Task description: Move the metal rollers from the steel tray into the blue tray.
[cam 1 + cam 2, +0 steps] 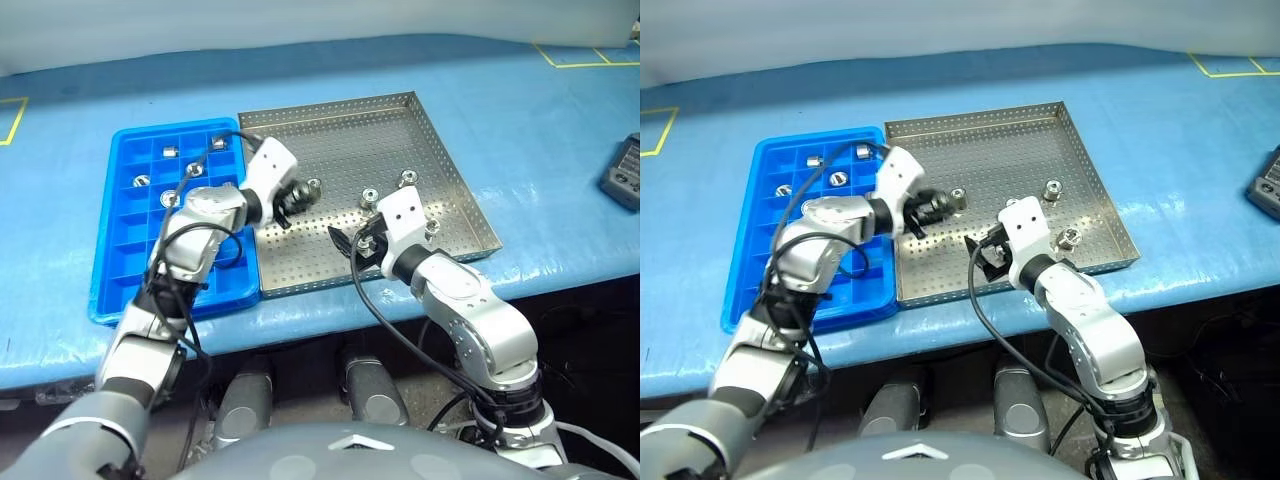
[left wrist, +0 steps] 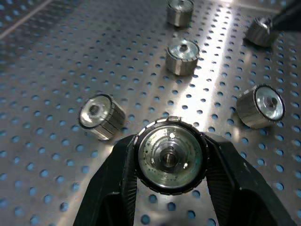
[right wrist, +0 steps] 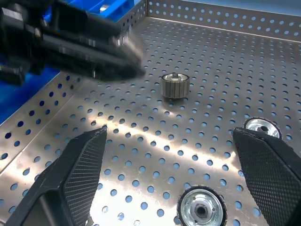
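Our left gripper [image 2: 169, 162] is clamped on a metal roller [image 2: 170, 160]; next we carry it to the blue tray [image 1: 130, 290]. Our right gripper [image 3: 174, 165] stands apart.

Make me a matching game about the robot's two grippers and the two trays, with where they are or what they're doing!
Things:
1. left gripper
2. right gripper
3. blue tray
4. steel tray

States:
A. wide open, holding nothing
B. on the robot's left, a few rollers in its compartments
C. closed around a roller
D. grey, full of little holes

Pairs: 1-C, 2-A, 3-B, 4-D
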